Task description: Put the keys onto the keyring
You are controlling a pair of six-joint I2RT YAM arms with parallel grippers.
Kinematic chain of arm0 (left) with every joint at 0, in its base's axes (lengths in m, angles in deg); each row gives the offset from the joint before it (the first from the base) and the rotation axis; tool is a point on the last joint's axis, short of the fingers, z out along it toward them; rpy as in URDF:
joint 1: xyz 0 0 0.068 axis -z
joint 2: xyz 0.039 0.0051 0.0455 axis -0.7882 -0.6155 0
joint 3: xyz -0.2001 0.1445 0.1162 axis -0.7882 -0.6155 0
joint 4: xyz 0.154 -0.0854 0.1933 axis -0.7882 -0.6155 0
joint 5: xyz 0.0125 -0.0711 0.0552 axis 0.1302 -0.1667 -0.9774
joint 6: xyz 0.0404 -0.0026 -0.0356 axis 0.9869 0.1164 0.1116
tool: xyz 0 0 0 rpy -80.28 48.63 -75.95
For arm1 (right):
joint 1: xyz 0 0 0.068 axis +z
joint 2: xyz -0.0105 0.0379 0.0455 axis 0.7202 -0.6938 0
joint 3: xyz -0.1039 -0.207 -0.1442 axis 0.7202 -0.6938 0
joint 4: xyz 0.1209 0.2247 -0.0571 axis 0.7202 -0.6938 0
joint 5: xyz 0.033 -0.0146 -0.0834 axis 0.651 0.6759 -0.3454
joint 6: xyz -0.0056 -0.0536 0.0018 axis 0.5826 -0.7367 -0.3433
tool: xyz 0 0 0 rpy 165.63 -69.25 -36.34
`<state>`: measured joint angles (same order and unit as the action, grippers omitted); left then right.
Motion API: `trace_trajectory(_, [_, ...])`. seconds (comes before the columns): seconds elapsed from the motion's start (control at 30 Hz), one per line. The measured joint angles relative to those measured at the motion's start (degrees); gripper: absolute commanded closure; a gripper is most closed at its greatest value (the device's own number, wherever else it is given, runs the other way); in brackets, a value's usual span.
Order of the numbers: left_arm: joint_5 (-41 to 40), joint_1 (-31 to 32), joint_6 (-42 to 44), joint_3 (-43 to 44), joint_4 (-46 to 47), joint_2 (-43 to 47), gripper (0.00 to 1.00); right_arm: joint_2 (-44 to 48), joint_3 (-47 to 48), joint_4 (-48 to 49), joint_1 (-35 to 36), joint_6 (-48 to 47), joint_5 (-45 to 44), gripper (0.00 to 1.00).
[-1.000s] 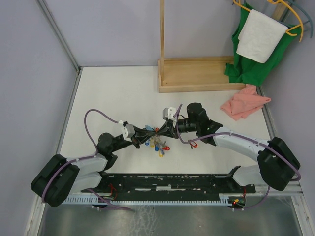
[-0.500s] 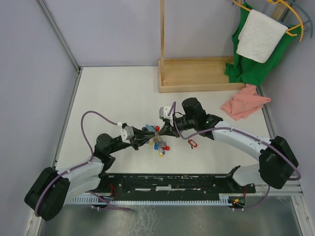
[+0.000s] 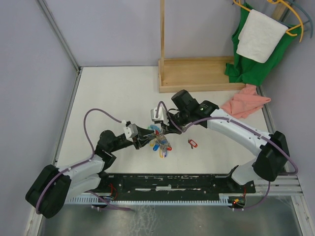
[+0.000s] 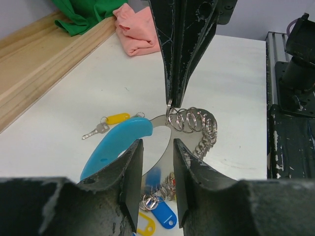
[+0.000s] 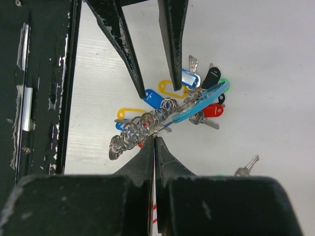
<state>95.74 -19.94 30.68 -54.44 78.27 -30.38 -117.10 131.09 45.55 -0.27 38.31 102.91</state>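
The keyring (image 3: 158, 142), a light-blue band (image 4: 118, 147) joined to grey metal strung with small rings and coloured tags, is held up above mid-table between both grippers. My right gripper (image 5: 154, 137) is shut on the metal part beside the coil of small rings (image 5: 130, 135). It comes down onto the ring from above (image 4: 171, 101). My left gripper (image 4: 156, 143) is open, its jaws astride the metal band without touching it. A yellow-tagged key (image 4: 115, 119) lies loose on the table beyond the blue band. A red-tagged key (image 3: 192, 143) lies alone to the right.
A wooden stand (image 3: 197, 73) stands at the back. A pink cloth (image 3: 243, 104) lies at the right. Green cloth and a white towel (image 3: 258, 34) hang at the back right. A black rail (image 3: 172, 182) runs along the near edge.
My left gripper has opened from shut on the ring. The right gripper has stayed shut and turned, still at the ring's metal end.
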Motion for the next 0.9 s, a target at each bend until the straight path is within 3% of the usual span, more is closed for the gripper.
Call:
trace_trajectory(0.3, [1.62, 0.00, -0.55, 2.45, 5.09, -4.76, 0.65, -2.54, 5.46, -8.94, 1.99, -5.16, -4.24, 0.99])
trace_trajectory(0.57, [1.99, 0.20, -3.54, 3.06, 11.17, -10.49, 0.66, -3.17, 6.32, -9.64, 2.51, -6.43, -4.96, 0.99])
trace_trajectory(0.9, [-0.68, 2.73, -3.69, 3.06, 11.78, -11.45, 0.61, -3.17, 6.32, -9.35, 2.49, -6.12, -5.38, 0.99])
